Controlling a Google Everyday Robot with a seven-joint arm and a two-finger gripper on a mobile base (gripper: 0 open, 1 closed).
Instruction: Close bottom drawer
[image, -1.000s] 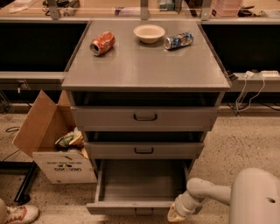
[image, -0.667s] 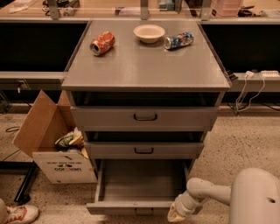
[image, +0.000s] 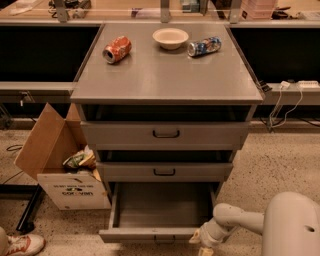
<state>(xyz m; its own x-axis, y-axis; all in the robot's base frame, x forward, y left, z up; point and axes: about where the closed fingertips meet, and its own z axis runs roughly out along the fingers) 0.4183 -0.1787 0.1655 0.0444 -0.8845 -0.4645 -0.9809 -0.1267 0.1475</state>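
Note:
The bottom drawer (image: 160, 212) of the grey metal cabinet is pulled far out, its tray empty and its front edge (image: 150, 235) at the bottom of the view. The small dark handle (image: 163, 240) shows at the centre of that front. My gripper (image: 202, 243) is at the drawer front's right end, low in the view, at the end of my white arm (image: 240, 220). It looks close to or touching the front corner. The middle drawer (image: 164, 171) and top drawer (image: 165, 133) above stand slightly out.
On the cabinet top (image: 165, 75) lie a red can (image: 117, 49), a cream bowl (image: 170, 37) and a blue can (image: 204, 46). An open cardboard box (image: 60, 165) with trash stands left of the cabinet. A shoe (image: 20, 245) shows at bottom left. Cables (image: 285, 100) hang at right.

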